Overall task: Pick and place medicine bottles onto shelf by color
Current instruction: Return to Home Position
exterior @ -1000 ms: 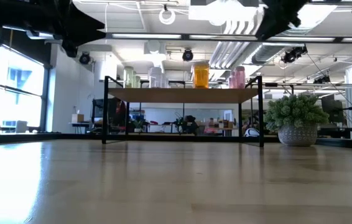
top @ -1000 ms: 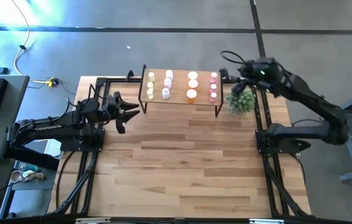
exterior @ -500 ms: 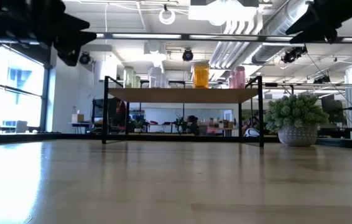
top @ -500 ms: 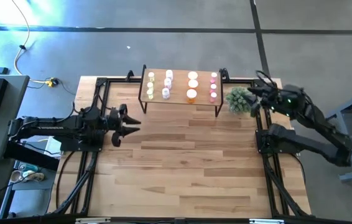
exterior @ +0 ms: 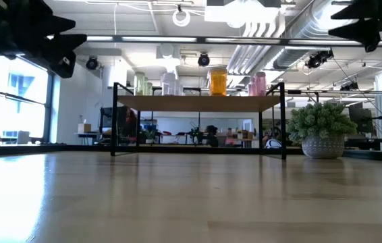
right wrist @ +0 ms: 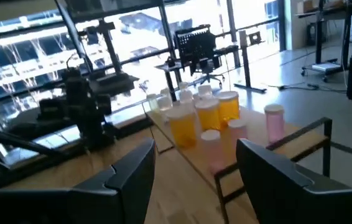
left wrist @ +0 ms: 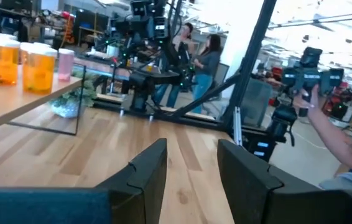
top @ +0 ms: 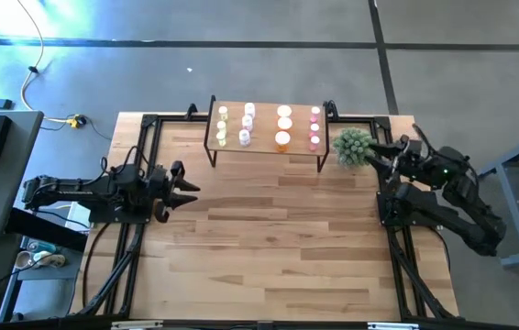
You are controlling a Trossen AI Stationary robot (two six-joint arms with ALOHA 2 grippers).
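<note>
On the shelf: the medicine bottles are standing upright in four columns of three, all with white caps. The shelf itself is sitting at the far middle of the table.
Yellow-green bottles: three are filling the column at the shelf's left end in the high view.
White bottles: three are standing in the next column, just beside the yellow-green ones.
Orange bottles: three are lining up right of the white ones.
Pink bottles: three are occupying the right end, nearest the plant.
Contents: the orange bottles are showing amber walls in the wrist views, but whether anything is lying inside any bottle cannot be told.
Plant: it is sitting in a pale pot on the table, just beside the shelf's right end.
Left gripper: it is hanging above the table's left edge, well apart from the shelf. Its fingers are spread with a clear gap and are holding nothing.
Right gripper: it is hovering at the table's right edge, near the plant, with fingers spread wide and nothing between them.
Room beyond: people are standing past the table.
</note>
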